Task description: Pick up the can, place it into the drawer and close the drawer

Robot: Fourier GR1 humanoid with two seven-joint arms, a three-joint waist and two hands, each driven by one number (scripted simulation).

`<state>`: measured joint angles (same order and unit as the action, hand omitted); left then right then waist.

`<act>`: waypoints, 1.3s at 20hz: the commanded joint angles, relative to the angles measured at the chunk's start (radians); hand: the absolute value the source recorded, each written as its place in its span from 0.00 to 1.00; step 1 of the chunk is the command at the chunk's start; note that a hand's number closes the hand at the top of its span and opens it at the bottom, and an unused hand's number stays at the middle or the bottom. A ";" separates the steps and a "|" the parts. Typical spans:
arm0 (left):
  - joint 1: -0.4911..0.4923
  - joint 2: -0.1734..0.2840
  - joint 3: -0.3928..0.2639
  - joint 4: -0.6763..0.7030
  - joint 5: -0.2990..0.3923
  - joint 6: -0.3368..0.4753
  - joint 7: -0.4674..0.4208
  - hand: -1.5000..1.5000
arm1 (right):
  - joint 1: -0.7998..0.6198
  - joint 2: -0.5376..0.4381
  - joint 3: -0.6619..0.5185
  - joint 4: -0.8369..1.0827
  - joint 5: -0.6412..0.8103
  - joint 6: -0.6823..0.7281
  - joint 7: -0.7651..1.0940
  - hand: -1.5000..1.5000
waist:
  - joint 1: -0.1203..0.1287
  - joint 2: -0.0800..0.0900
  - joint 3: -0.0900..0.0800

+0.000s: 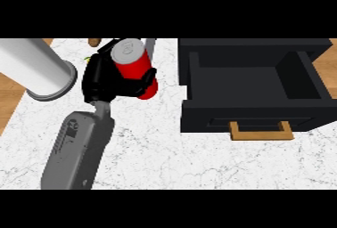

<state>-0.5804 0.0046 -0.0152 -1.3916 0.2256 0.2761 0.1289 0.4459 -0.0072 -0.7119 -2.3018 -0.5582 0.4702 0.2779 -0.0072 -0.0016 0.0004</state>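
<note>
Upper centre of the frame, my left hand (105, 80) wraps its black fingers round the red cylindrical can with a silver top (135, 67), ready to carry it right to the open black drawer with a tan handle (253, 84). My palm hides the can's far side; my right hand is out of view.

A red can (135, 67) with a silver-grey top sits in a black hand (105, 80) on a grey forearm (79, 149). The counter (164, 151) is white marble veined with grey; the drawer (253, 84) is black, its handle (260, 132) tan. A pale grey cylinder (36, 67) stands at left.
</note>
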 commanded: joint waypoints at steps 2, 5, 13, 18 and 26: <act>-0.071 -0.004 -0.113 -0.005 0.002 0.138 0.033 1.00 | -0.014 -0.058 -0.064 0.056 -0.070 0.010 -0.004 0.00 | -0.005 0.000 0.000; -0.086 -0.005 -0.155 -0.011 0.009 0.182 0.036 1.00 | 0.010 0.006 -0.008 0.017 0.010 0.021 -0.027 0.00 | -0.003 0.000 0.000; -0.403 -0.005 -0.118 0.288 0.069 0.241 0.004 1.00 | -0.005 0.006 0.011 0.012 0.000 0.022 -0.015 0.00 | -0.019 0.004 0.000; -0.539 -0.005 -0.131 0.369 0.106 0.324 0.040 1.00 | -0.056 0.007 0.047 0.016 0.049 -0.005 -0.005 0.00 | -0.019 0.005 0.000; -0.678 -0.005 -0.176 0.578 0.213 0.320 -0.048 1.00 | -0.044 -0.030 0.036 0.047 0.031 0.011 -0.028 0.00 | -0.030 0.008 0.000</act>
<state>-1.1702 0.0000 -0.1755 -0.9135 0.3934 0.5827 0.1023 0.4289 -0.0155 -0.6758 -2.2599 -0.5244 0.4876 0.2283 -0.0335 0.0041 0.0006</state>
